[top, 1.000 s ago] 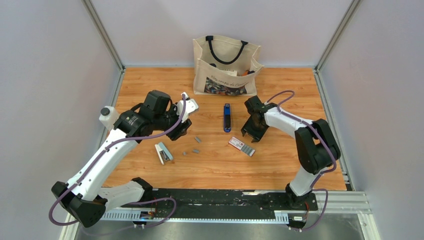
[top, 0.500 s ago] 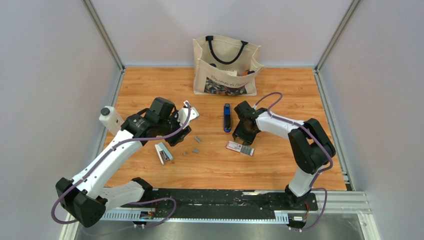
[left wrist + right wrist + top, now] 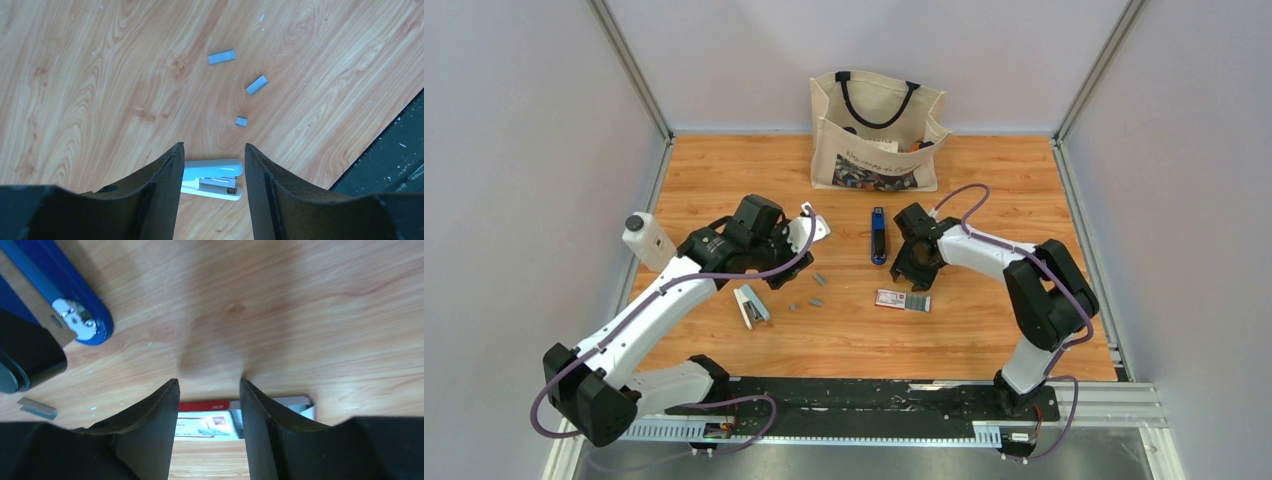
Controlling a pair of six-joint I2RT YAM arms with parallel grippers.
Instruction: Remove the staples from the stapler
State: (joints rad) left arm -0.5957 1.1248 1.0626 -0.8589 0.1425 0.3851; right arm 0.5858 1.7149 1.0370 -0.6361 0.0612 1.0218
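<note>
The blue stapler [image 3: 878, 236] lies lengthwise at mid-table; its blue arm with a metal rivet [image 3: 75, 310] shows at the top left of the right wrist view. Three short grey staples strips [image 3: 817, 290] lie loose on the wood left of it, also seen as staples [image 3: 257, 85] in the left wrist view. My right gripper [image 3: 916, 276] hangs open and empty just right of the stapler's near end, its gripper [image 3: 210, 381] over a red-and-white box. My left gripper [image 3: 781, 268] is open and empty, the gripper [image 3: 212, 146] well above a pale stapler.
A pale blue-and-white mini stapler [image 3: 212, 178] lies near the left gripper. The red-and-white box [image 3: 903, 299] lies in front of the right gripper. A canvas tote bag [image 3: 877, 130] stands at the back; a white bottle [image 3: 646, 240] stands at the left edge. A black rail [image 3: 874, 395] runs along the near edge.
The right gripper shifted slightly left by the blue stapler's near end, and the box turned more level. The left gripper came nearer and lower, toward the pale stapler.
</note>
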